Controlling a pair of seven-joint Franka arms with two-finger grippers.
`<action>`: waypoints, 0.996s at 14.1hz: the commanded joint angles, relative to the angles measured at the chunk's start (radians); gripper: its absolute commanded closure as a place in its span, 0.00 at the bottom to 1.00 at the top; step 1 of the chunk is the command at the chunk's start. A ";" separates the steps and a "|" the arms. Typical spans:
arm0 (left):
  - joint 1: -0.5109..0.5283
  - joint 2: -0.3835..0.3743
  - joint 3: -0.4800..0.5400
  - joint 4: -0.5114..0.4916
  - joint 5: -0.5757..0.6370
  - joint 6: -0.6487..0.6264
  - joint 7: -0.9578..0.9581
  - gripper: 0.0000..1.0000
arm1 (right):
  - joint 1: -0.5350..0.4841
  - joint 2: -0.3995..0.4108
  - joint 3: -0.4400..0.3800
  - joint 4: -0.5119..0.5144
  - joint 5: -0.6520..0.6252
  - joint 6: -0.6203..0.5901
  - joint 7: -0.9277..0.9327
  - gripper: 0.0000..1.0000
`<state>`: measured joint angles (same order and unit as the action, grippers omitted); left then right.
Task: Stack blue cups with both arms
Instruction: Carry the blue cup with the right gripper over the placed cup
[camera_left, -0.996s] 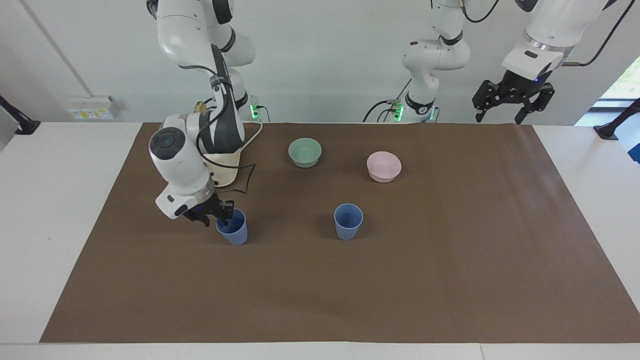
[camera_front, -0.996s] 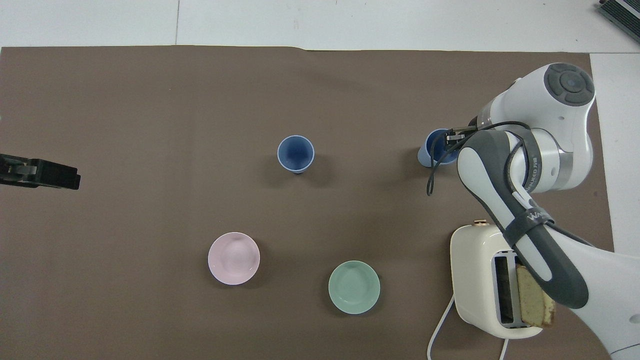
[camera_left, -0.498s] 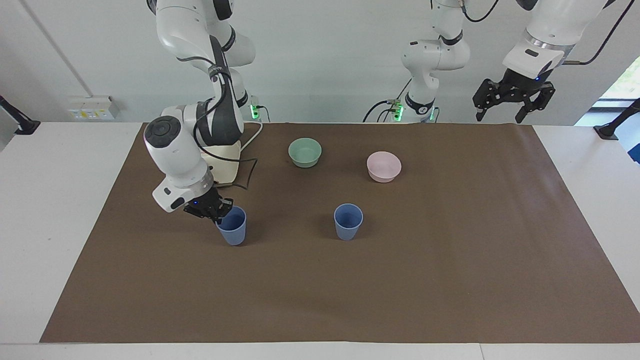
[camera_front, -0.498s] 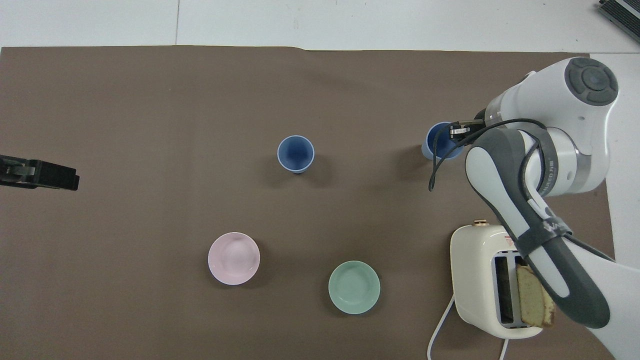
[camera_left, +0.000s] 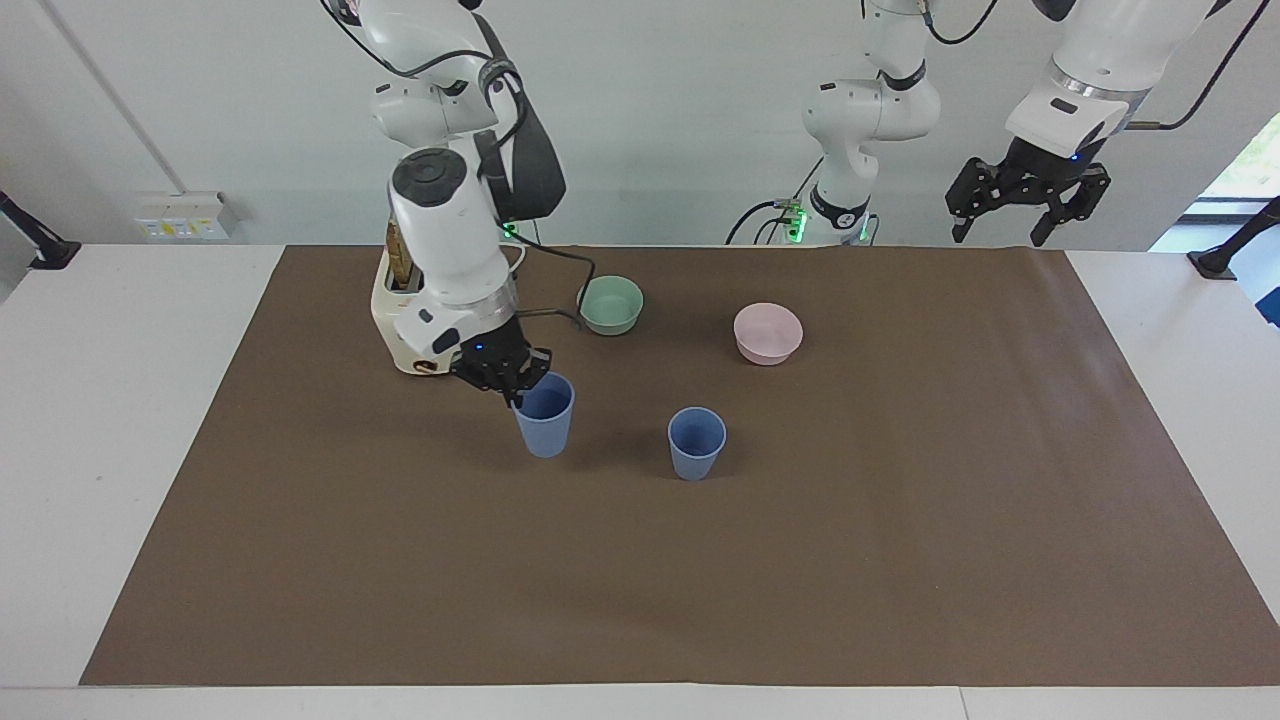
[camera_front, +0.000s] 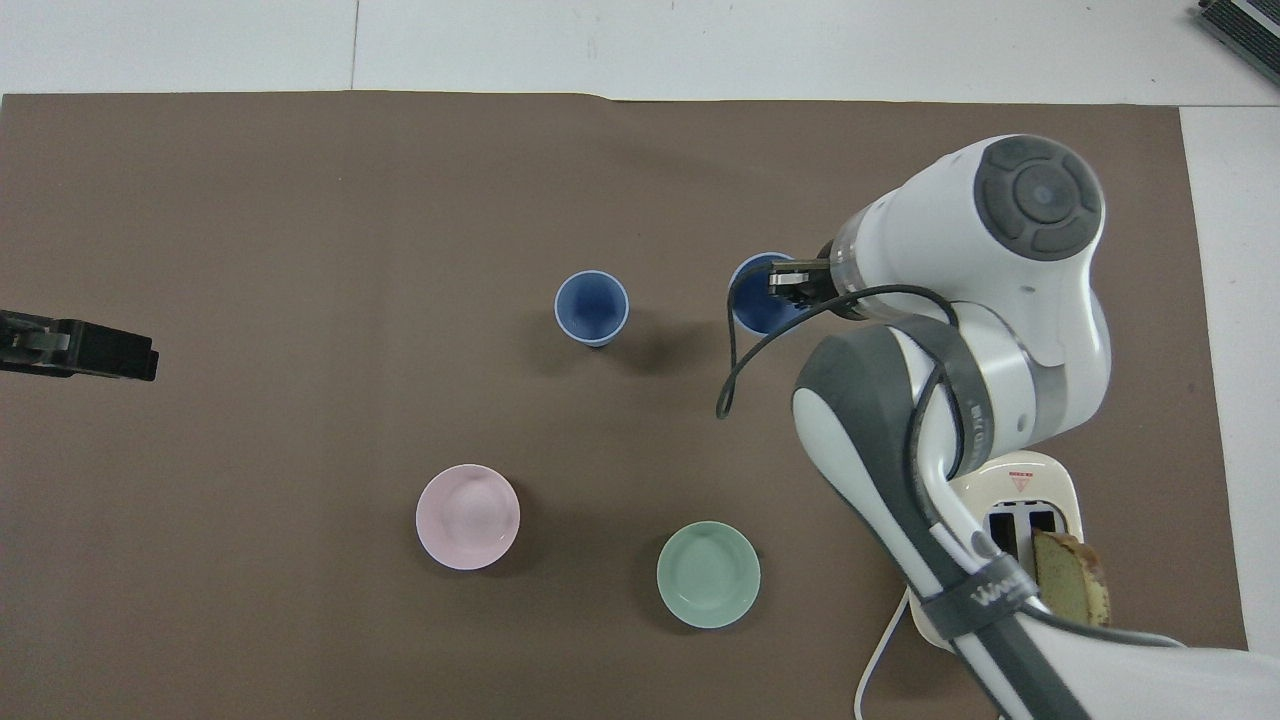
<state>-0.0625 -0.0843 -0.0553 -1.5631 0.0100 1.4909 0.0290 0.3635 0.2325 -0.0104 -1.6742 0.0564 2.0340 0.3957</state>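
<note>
The right gripper (camera_left: 517, 392) pinches the rim of a cup (camera_left: 545, 416), seemingly raised just off the mat (camera_left: 900, 560), beside the other cup (camera_left: 696, 443). The left gripper (camera_left: 1010, 236) waits, fingers spread, above the left arm's end of the table.

You have a pale green bowl (camera_left: 610, 304) and a pale pink bowl (camera_left: 768, 332) standing apart on the brown mat (camera_left: 900, 560), the green one nearer the robots. Toward the right arm's end sits a cream toaster (camera_left: 392, 325) with a slice of bread (camera_front: 1070, 590) upright in one slot.
</note>
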 joint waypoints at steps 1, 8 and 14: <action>0.007 -0.005 0.000 0.011 -0.010 -0.024 0.008 0.00 | 0.098 0.022 -0.003 0.111 0.011 -0.081 0.134 1.00; 0.007 -0.005 0.000 0.011 -0.010 -0.024 0.008 0.00 | 0.169 0.186 0.012 0.335 0.057 -0.152 0.276 1.00; 0.007 -0.005 0.000 0.011 -0.010 -0.024 0.008 0.00 | 0.178 0.240 0.013 0.395 0.054 -0.173 0.298 1.00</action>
<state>-0.0625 -0.0843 -0.0553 -1.5631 0.0100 1.4903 0.0290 0.5417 0.4519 0.0007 -1.3184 0.1013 1.8859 0.6767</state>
